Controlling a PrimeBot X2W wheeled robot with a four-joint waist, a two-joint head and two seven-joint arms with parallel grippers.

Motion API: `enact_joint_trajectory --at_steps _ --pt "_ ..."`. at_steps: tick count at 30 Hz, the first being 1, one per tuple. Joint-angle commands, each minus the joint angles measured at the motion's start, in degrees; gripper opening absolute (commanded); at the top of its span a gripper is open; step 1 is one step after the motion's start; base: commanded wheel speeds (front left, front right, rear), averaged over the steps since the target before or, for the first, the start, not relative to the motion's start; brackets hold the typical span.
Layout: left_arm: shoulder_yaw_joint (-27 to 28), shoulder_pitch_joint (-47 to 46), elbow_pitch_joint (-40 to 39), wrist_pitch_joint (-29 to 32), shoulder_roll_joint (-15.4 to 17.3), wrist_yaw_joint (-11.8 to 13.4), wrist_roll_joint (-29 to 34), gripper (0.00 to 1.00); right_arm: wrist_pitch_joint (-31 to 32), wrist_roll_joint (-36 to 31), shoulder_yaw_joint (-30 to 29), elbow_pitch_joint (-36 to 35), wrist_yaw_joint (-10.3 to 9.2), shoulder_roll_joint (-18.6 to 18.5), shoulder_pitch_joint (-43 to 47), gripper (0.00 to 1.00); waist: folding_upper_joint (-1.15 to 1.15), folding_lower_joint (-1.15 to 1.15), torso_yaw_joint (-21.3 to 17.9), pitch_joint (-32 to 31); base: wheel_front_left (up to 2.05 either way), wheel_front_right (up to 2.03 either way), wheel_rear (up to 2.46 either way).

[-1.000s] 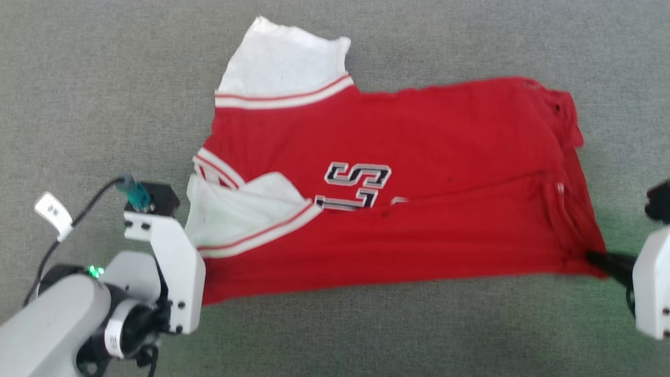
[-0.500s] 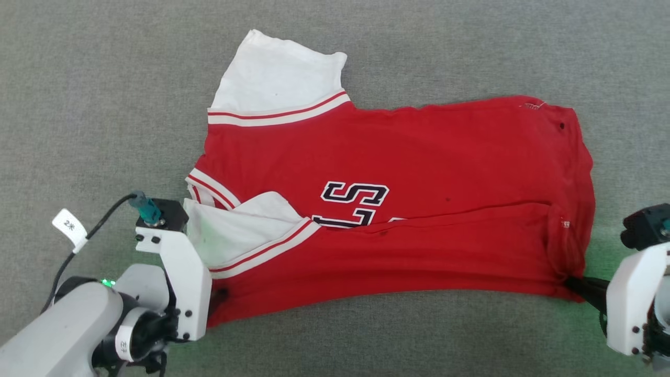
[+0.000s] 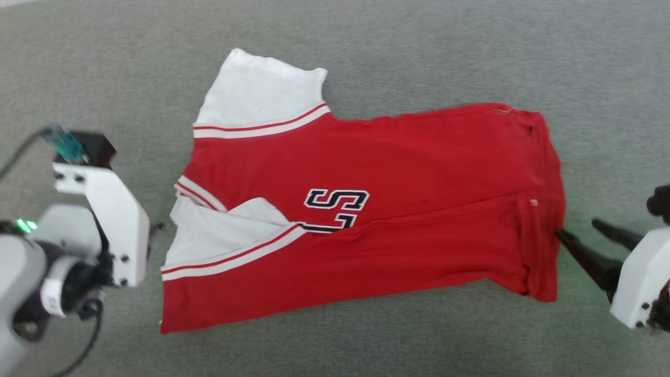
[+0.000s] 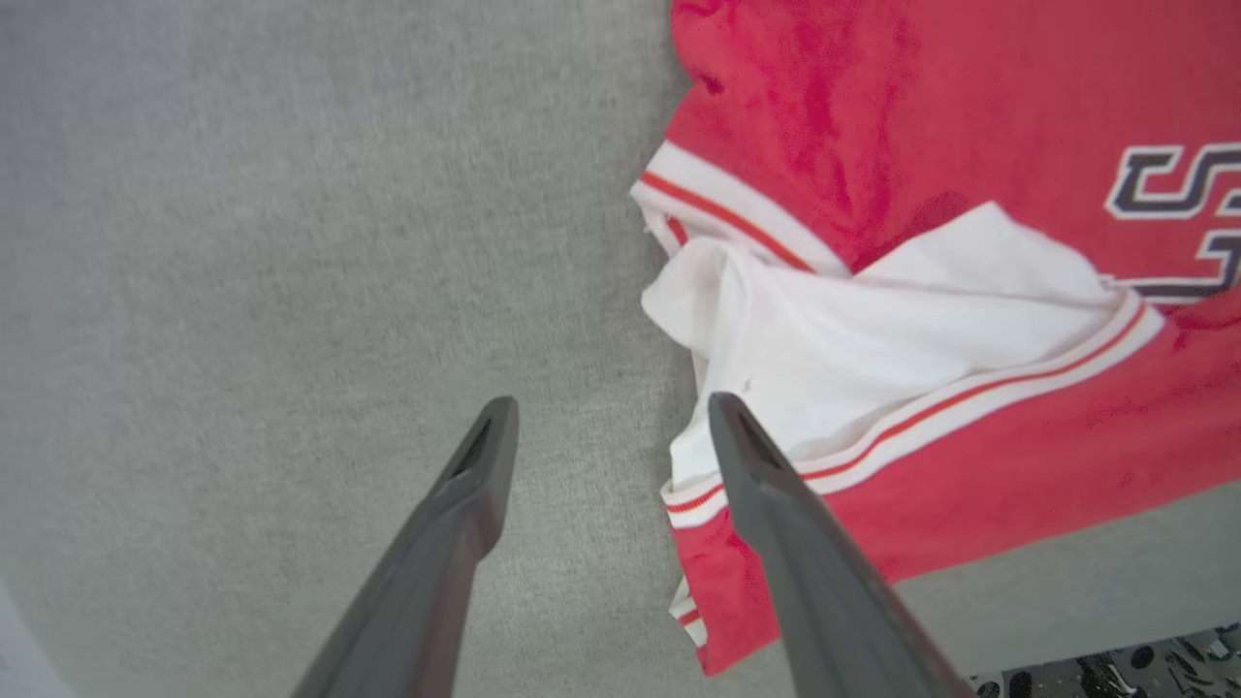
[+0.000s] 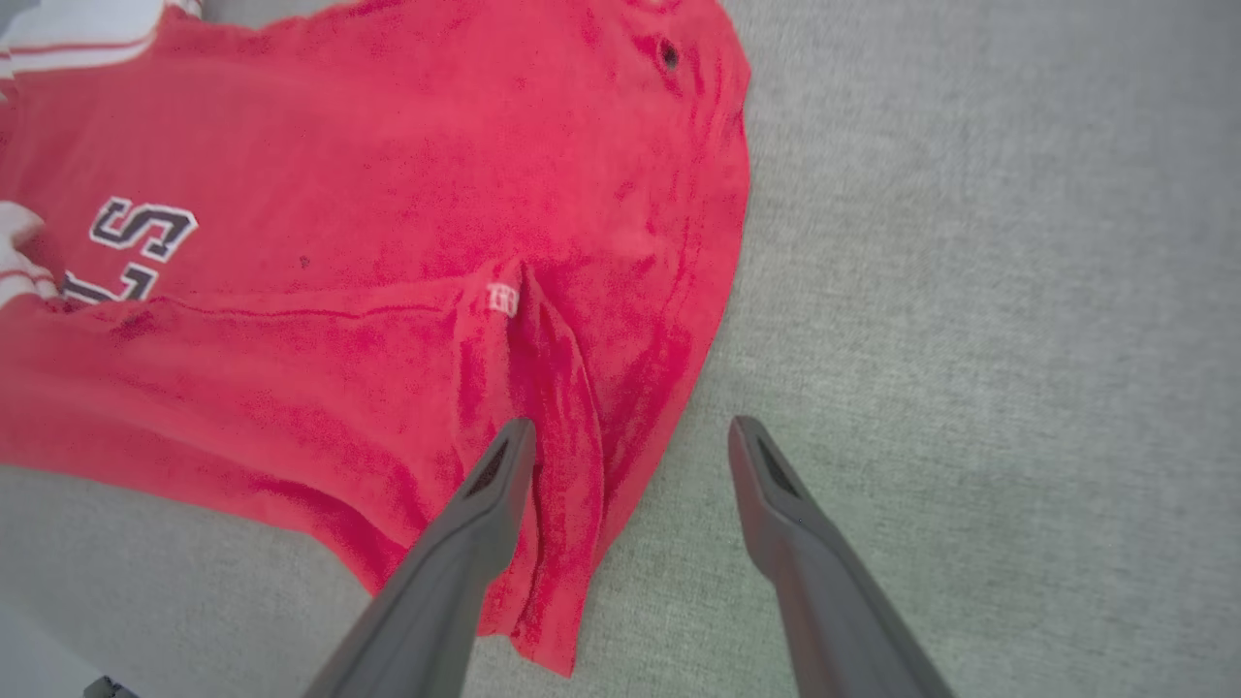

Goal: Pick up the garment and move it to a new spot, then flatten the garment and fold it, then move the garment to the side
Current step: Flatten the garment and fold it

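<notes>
Garment (image 3: 398,157) lay apparently one fold in; move aside remained
Left gripper (image 4: 611,407) and right gripper (image 5: 632,427) flanked it, gaping, empty.

A red shirt (image 3: 398,209) with white sleeves (image 3: 256,91) is shown laid out on grey carpet (image 3: 471,52), its near edge folded over the lettering (image 3: 335,201). The right gripper (image 3: 576,229) is held apart just beside the hem.

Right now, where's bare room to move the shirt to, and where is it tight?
Free: the wide grey surface beyond the shirt, and the strip along its near edge. Tight: beside the folded sleeve by the left gripper, and the hem by the right gripper.
</notes>
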Motion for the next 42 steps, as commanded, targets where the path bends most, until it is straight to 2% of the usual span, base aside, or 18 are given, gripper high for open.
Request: enact_joint_trajectory --at_steps 1,4,5,7,10,15,16,22,30,37,38,39,42 --pt "0.6 -1.5 -0.1 0.5 0.5 0.1 0.8 1.0 -2.1 -0.6 -0.2 -0.8 -0.01 0.7 -1.1 1.0 0.0 0.0 -1.2 -0.4 0.0 0.0 0.0" --pt "1.1 -3.5 0.1 0.9 0.8 -0.6 1.2 1.0 -5.0 -1.3 -0.3 -1.6 -0.01 1.1 -1.5 1.0 0.0 0.0 -2.3 -0.4 0.0 0.0 0.0" --pt "1.6 -5.6 0.9 1.0 0.5 -1.5 1.2 1.0 -8.2 -2.1 0.2 -2.7 -0.01 1.6 -2.4 1.0 0.0 0.0 -3.6 -0.3 0.0 0.0 0.0" --pt "1.6 -6.8 1.4 0.9 0.6 -2.3 1.8 1.0 -9.8 -2.7 0.5 -3.2 -0.01 1.7 -2.9 1.0 0.0 0.0 -4.3 -0.1 0.0 0.0 0.0" --pt "2.0 -10.5 3.7 -0.3 -0.3 -4.4 2.8 1.0 -15.9 -5.0 1.7 -4.4 -0.01 2.3 -4.7 1.0 0.0 0.0 -6.6 0.4 0.0 0.0 0.0" --pt "2.3 -17.3 11.4 -1.6 -2.7 -8.7 4.2 1.0 -28.0 -9.1 4.2 -3.7 -0.01 4.4 -8.4 1.0 0.0 0.0 -10.8 2.0 0.0 0.0 0.0" --pt "2.2 -19.9 15.0 -1.7 -3.4 -10.1 5.0 1.0 -32.3 -10.6 5.1 -2.7 -0.01 5.2 -9.9 1.0 0.0 0.0 -12.4 2.7 0.0 0.0 0.0" --pt "1.3 -27.3 25.9 -0.9 -6.1 -12.6 6.6 1.0 -42.7 -13.9 7.2 1.1 -0.01 8.0 -13.5 1.0 0.0 0.0 -16.3 5.6 0.0 0.0 0.0" --pt "-0.2 -33.2 38.0 1.2 -8.0 -14.7 8.3 1.0 -45.1 -12.7 11.5 5.1 -0.01 8.6 -15.7 1.0 0.0 0.0 -19.7 9.0 0.0 0.0 0.0" --pt "-1.4 -33.7 45.7 4.1 -9.8 -13.1 8.1 1.0 -43.3 -9.9 15.7 7.5 -0.01 6.8 -18.1 1.0 0.0 0.0 -20.4 11.0 0.0 0.0 0.0" --pt "-1.9 -33.2 46.4 5.3 -10.4 -13.5 7.5 0.56 -42.6 -9.4 16.0 8.0 -0.01 6.8 -18.6 1.0 0.0 0.0 -20.2 11.2 0.0 0.0 0.0" --pt "-1.9 -32.9 46.9 5.9 -11.1 -13.4 6.9 0.0 -41.9 -9.1 16.2 8.5 -0.01 6.7 -19.2 1.0 0.0 0.0 -20.0 11.4 0.0 0.0 0.0" --pt "-2.5 -32.9 47.8 7.0 -12.3 -13.0 7.1 0.0 -38.7 -7.6 17.3 9.9 -0.01 6.5 -21.8 1.0 0.0 0.0 -19.0 12.0 0.0 0.0 0.0"
